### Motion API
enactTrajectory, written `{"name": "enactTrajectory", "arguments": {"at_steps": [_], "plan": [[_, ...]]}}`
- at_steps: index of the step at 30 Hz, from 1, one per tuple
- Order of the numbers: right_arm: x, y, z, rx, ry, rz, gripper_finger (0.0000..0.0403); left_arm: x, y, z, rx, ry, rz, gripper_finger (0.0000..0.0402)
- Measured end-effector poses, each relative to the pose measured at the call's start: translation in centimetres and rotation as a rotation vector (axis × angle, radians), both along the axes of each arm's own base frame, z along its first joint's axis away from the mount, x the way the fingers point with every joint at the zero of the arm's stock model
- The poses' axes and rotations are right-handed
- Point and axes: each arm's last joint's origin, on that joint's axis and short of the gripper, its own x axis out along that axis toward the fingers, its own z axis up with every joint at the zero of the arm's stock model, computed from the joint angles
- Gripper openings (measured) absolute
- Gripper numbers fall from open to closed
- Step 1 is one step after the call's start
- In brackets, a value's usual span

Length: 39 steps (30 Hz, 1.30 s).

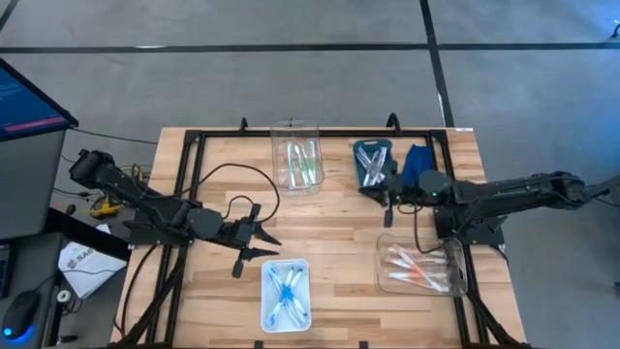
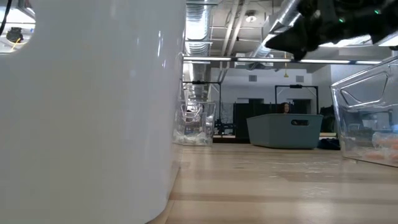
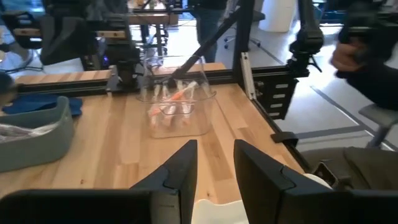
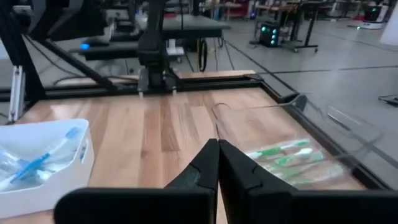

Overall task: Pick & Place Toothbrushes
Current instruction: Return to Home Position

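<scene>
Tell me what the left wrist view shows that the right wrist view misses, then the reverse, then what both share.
Only the left wrist view: the clear bin holding orange toothbrushes, the grey bin, the blue cloth and the open left gripper. Only the right wrist view: a second clear bin holding green toothbrushes, the blue toothbrushes and the shut right gripper. Both: the wooden table and, probably, the white bin.

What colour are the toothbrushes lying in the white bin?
Blue; the toothbrushes in the white bin show best in the high view.
</scene>
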Motion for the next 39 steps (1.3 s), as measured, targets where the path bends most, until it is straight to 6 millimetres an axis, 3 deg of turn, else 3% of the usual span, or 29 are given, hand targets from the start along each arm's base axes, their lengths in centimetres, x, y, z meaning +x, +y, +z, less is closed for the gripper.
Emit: {"name": "enactTrajectory", "arguments": {"at_steps": [11,24,39], "plan": [[-4.9,-0.8,-2.6,0.013,-0.187,-0.069,0.0,0.0,0.0,0.0,-0.021,0.001,0.003,0.01],[-7.0,-0.4,-3.7,-0.024,-0.269,-0.048,0.0,-0.2,1.0,-2.3,-0.05,-0.036,0.043,0.01],[-8.9,-0.3,-3.9,-0.022,-0.278,-0.043,0.0,-0.2,1.0,-2.1,-0.063,-0.062,0.044,0.01]]}}
